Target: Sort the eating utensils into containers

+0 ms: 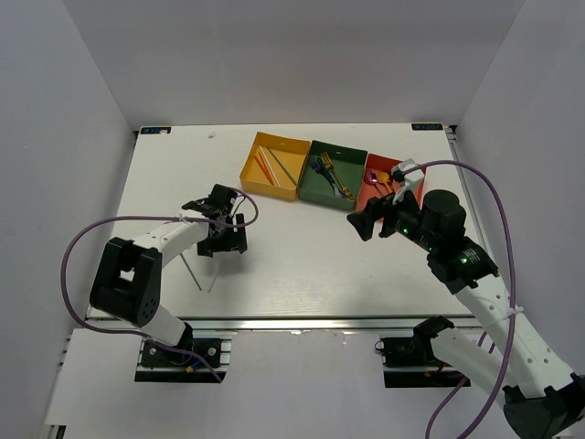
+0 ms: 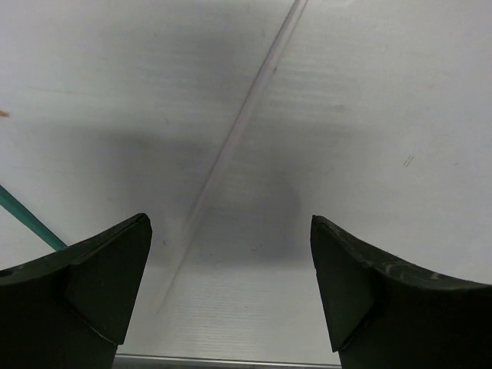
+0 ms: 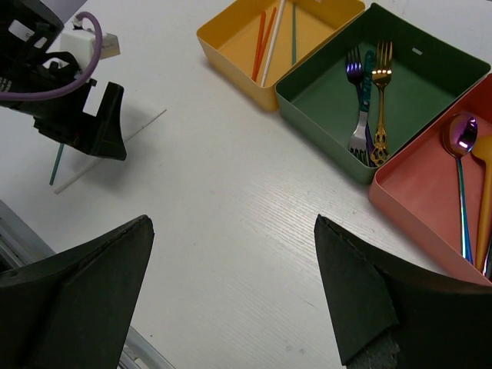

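A pale chopstick and a green chopstick lie on the white table under my left gripper, which is open and empty just above them. In the top view the green chopstick and the pale one lie in front of the left gripper. My right gripper is open and empty above bare table. The yellow tray holds red, pale and green chopsticks. The dark green tray holds forks. The red-orange tray holds a pink spoon and an orange spoon.
The three trays stand side by side at the back: yellow, dark green, red-orange. The right gripper hovers just in front of the red-orange tray. A metal rail runs along the table's near edge.
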{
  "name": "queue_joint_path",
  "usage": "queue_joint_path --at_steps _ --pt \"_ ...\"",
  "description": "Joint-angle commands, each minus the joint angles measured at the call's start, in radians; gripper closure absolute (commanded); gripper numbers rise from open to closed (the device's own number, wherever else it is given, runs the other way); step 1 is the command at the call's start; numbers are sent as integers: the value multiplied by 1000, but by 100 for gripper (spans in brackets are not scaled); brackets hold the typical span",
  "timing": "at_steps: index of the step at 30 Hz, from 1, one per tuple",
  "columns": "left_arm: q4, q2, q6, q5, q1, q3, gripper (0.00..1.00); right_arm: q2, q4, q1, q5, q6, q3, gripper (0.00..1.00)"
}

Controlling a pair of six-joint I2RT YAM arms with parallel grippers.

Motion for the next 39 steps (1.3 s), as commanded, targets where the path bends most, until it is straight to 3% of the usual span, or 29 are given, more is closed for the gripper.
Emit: queue_joint_path --at_steps 1,4,11,19,21,24,25,26,33,39 --pt "-7 -22 17 63 -1 -41 8 -24 26 1 -30 -16 -9 11" --pt "-15 -9 17 55 -1 -74 14 -22 26 1 -32 -21 -7 11" --pt "16 80 19 57 -1 -78 19 -34 32 1 -33 -21 -9 11" --pt "66 137 -16 74 -63 -79 54 -40 38 -1 -29 -22 -3 11" --pt "77 159 -39 54 -99 -73 70 -37 35 1 -30 -22 5 11" --pt "92 198 -81 26 -153 -65 84 -42 32 1 -32 -22 8 11" --pt "97 211 -93 20 -165 -65 95 -45 33 1 -33 -22 8 11" --pt "117 221 -105 17 -178 -67 99 -47 33 1 -33 -22 8 11" --pt "154 202 -278 -47 -267 -84 100 -65 29 1 -39 -22 8 11" --pt "260 -149 -420 -90 -296 -35 100 -59 24 1 -20 -21 10 11"
